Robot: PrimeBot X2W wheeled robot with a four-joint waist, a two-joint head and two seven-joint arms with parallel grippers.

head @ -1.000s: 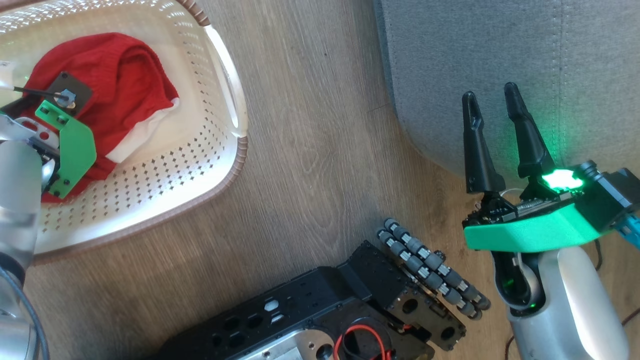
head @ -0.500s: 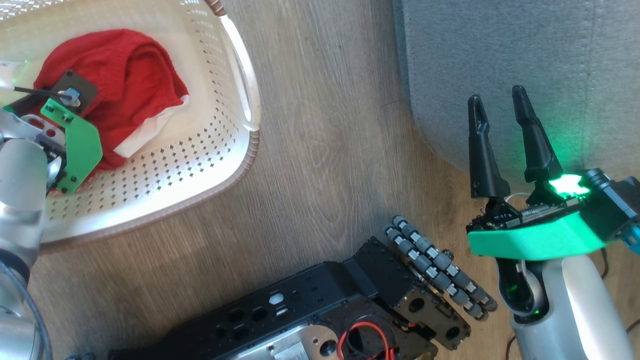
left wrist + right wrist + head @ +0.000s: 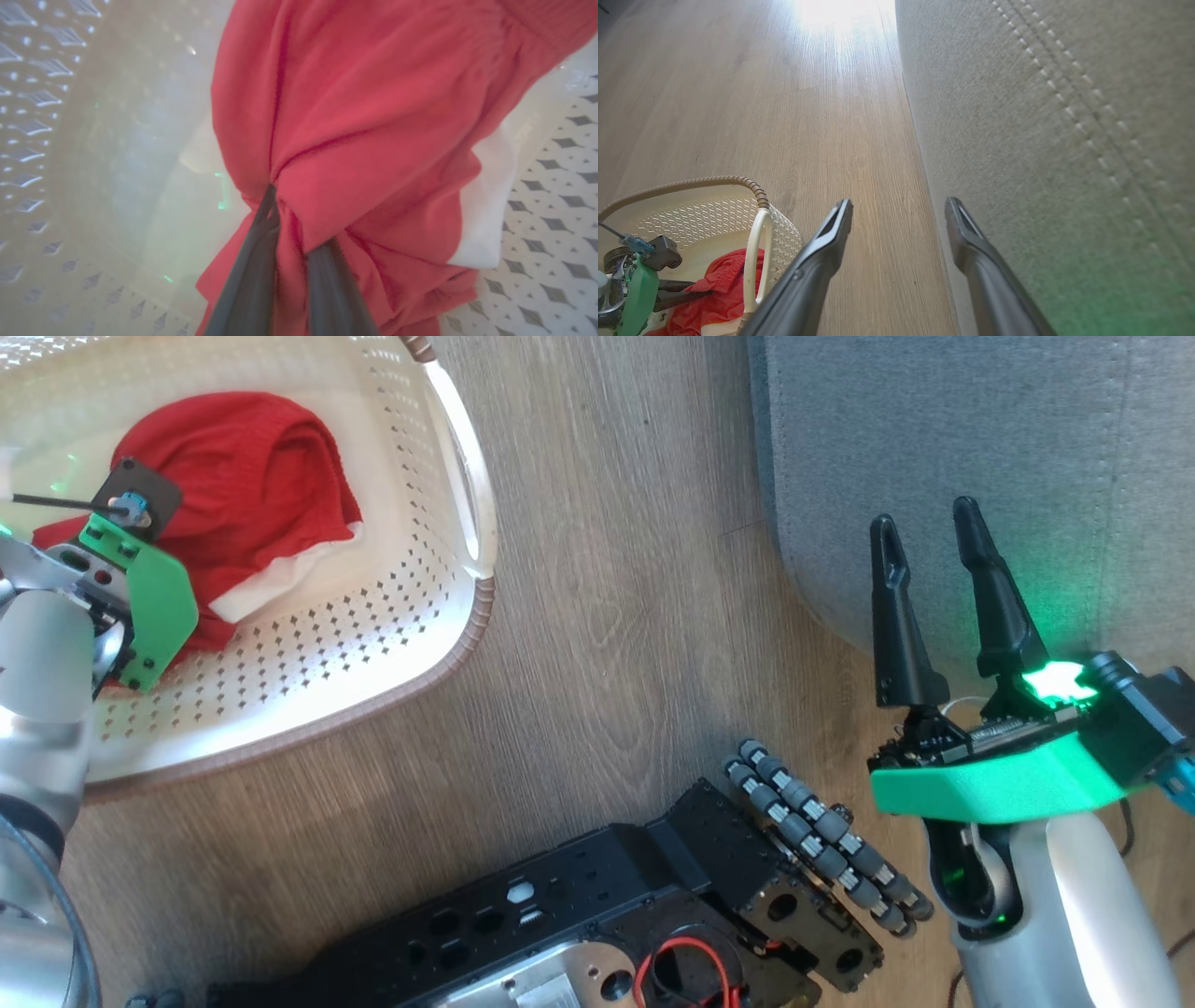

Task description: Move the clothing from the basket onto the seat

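Observation:
The clothing (image 3: 243, 467) is a bright red heap with a white edge, lying in the cream perforated basket (image 3: 373, 644) at the upper left of the head view. My left arm reaches down into the basket, its green wrist mount (image 3: 149, 607) over the heap. In the left wrist view my left gripper (image 3: 299, 217) is shut on a bunched fold of the smooth red clothing (image 3: 373, 116), which wrinkles around the fingers. My right gripper (image 3: 922, 513) stands open with nothing in it at the rounded corner of the grey seat (image 3: 980, 429). In the right wrist view, the right gripper (image 3: 899, 203) straddles the edge of the seat (image 3: 1041, 116).
Wooden floor (image 3: 607, 616) runs between basket and seat. My black base with its roller wheel (image 3: 822, 840) sits at the bottom centre. The basket's white handle (image 3: 462, 457) faces the seat side.
The left gripper has closed on the red fabric. The head camera has shifted slightly, sliding the scene rightward. The right gripper holds its place, still open.

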